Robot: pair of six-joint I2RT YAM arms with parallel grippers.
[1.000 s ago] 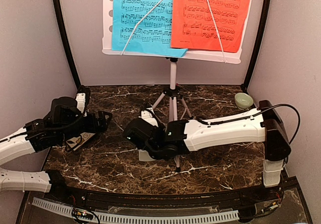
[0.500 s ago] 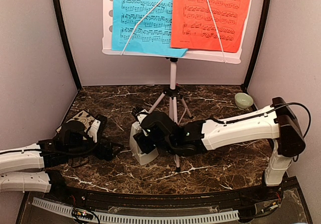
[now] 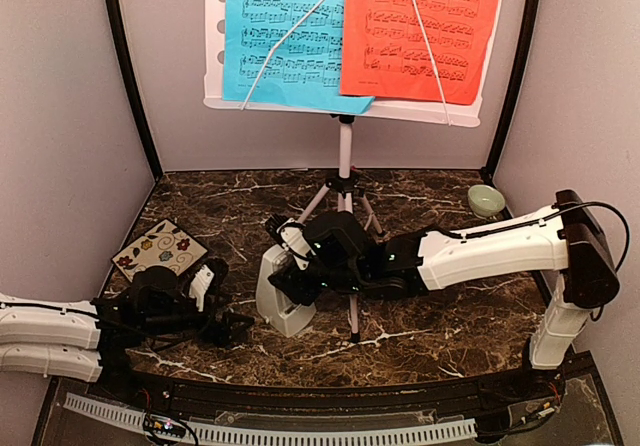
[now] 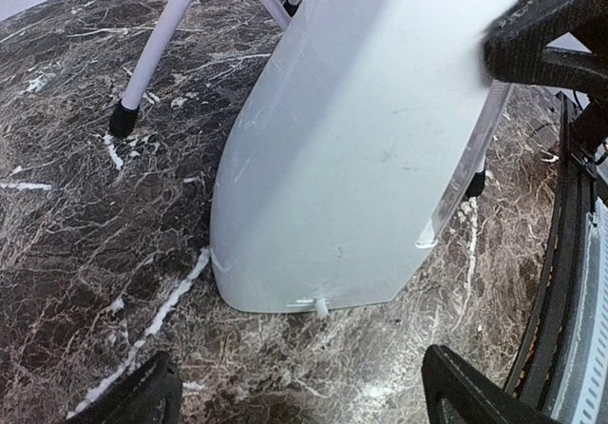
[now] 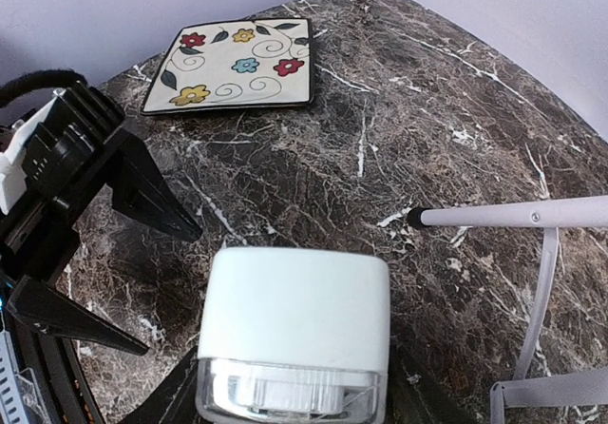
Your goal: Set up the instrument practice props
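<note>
The white perforated music stand point(image 3: 214, 66) rises on its tripod at the back, with a blue sheet point(image 3: 280, 36) and a red-orange sheet point(image 3: 420, 31) on it. The pale grey pyramid metronome point(image 3: 283, 304) stands left of the tripod's front leg point(image 3: 353, 311). My right gripper point(image 3: 287, 276) is shut on its upper part, and in the right wrist view its dark fingers press both sides of the metronome point(image 5: 296, 310). My left gripper point(image 3: 236, 326) lies low just left of it, open and empty. The metronome point(image 4: 361, 158) fills the left wrist view.
A floral square coaster point(image 3: 160, 249) lies at the left, behind my left arm. A small green bowl point(image 3: 486, 201) sits at the back right. A tripod leg point(image 5: 513, 217) crosses the table right of the metronome. The table's front edge point(image 4: 570, 281) is close.
My left arm has swung off the coaster toward the front and now points at the metronome. My right gripper has brought the metronome slightly left and turned it.
</note>
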